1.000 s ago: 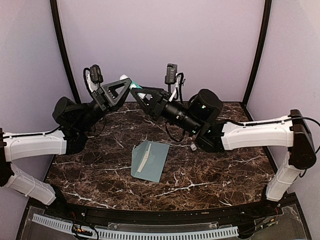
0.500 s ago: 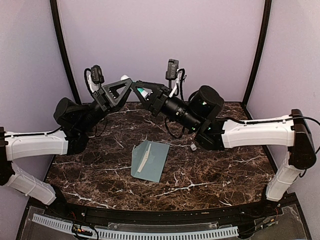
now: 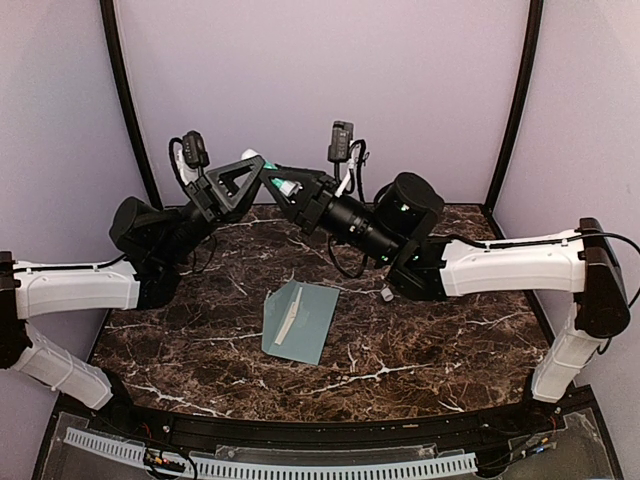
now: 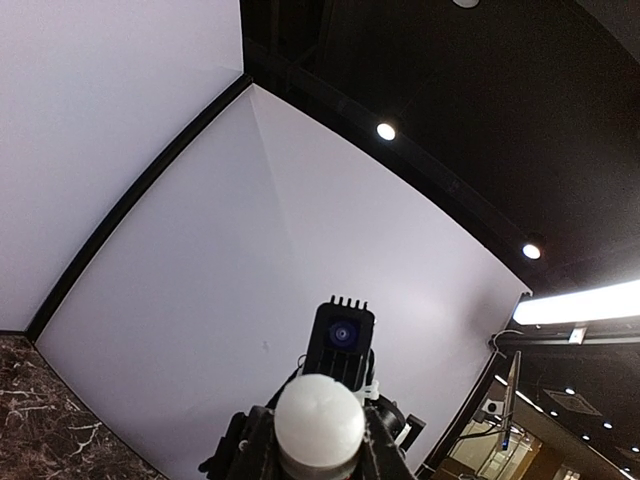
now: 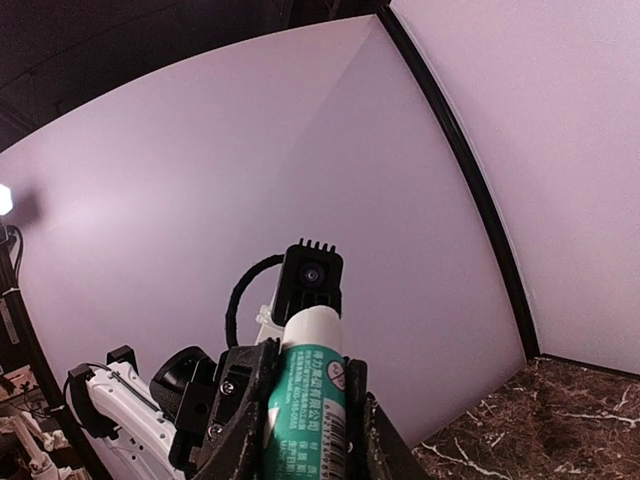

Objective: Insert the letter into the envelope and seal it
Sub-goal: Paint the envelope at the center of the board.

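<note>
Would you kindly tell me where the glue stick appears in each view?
Top external: glue stick at upper centre, high above the marble table.
Left wrist: bottom centre, white end toward the camera.
Right wrist: bottom centre, teal label showing.
Shared landmark: the marble table.

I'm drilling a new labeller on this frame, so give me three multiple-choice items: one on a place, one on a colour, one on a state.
1. Where does the envelope lie?
A) flat on the table
B) in the left gripper
C) leaning on the back wall

2. What colour is the glue stick body?
A) red
B) green
C) black

3. How is the right gripper?
A) wide open and bare
B) shut on the glue stick
C) resting on the table

Answers:
1 A, the top view shows it flat on the marble.
2 B, the right wrist view shows a green tube with a white end.
3 B, its fingers press both sides of the tube, up in the air.
</note>
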`<state>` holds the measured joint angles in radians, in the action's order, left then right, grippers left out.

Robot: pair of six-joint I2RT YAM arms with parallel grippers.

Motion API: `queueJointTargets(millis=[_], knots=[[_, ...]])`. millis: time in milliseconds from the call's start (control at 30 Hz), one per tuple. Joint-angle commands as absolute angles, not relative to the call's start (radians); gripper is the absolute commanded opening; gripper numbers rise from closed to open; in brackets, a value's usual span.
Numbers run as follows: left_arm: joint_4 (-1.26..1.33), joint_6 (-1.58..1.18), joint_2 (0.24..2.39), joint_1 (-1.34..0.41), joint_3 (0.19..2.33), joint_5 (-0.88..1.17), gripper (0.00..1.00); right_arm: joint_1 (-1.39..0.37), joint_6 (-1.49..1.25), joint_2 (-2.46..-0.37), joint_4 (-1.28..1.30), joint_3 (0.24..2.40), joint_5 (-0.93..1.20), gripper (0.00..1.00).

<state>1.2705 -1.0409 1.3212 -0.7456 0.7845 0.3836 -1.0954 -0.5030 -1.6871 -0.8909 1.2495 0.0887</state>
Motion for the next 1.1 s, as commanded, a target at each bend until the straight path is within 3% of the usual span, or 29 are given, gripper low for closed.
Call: queueJointTargets(millis=[0, 67, 267, 333, 367, 433, 500, 567, 800, 900, 1067], knots=[[1.321, -1.046, 1.318, -0.754, 0.796, 0.406, 0.0, -1.09, -0.499, -1.682, -0.918, 1.259, 0.074, 0.29], [1.319, -1.048, 1.317, -0.754, 0.794, 0.408, 0.0, -1.089, -0.496, -1.677, -0.918, 1.255, 0.071, 0.27], [1.308, -1.043, 1.316, -0.754, 0.787, 0.415, 0.03, -1.087, -0.493, -1.664, -0.93, 1.24, 0.059, 0.08], [1.274, -1.028, 1.303, -0.754, 0.782, 0.422, 0.19, -1.085, -0.489, -1.652, -0.929, 1.227, 0.05, 0.06], [1.252, -1.019, 1.296, -0.754, 0.78, 0.424, 0.35, -1.082, -0.484, -1.644, -0.923, 1.22, 0.045, 0.06], [1.182, -0.989, 1.266, -0.753, 0.768, 0.427, 0.56, -1.079, -0.47, -1.622, -0.902, 1.207, 0.024, 0.06], [1.088, -0.947, 1.225, -0.75, 0.755, 0.424, 0.69, -1.073, -0.445, -1.594, -0.868, 1.184, 0.005, 0.06], [0.96, -0.896, 1.175, -0.746, 0.748, 0.422, 0.76, -1.066, -0.424, -1.558, -0.831, 1.168, -0.041, 0.06], [0.248, -0.634, 1.033, -0.656, 0.792, 0.478, 0.83, -1.007, -0.358, -1.432, -0.52, 1.142, -0.102, 0.07], [-0.052, -0.53, 1.071, -0.58, 0.829, 0.502, 0.84, -0.985, -0.346, -1.407, -0.322, 1.176, -0.11, 0.07], [-0.281, -0.348, 1.224, -0.537, 0.892, 0.467, 0.83, -0.966, -0.357, -1.409, -0.038, 1.21, -0.126, 0.08]])
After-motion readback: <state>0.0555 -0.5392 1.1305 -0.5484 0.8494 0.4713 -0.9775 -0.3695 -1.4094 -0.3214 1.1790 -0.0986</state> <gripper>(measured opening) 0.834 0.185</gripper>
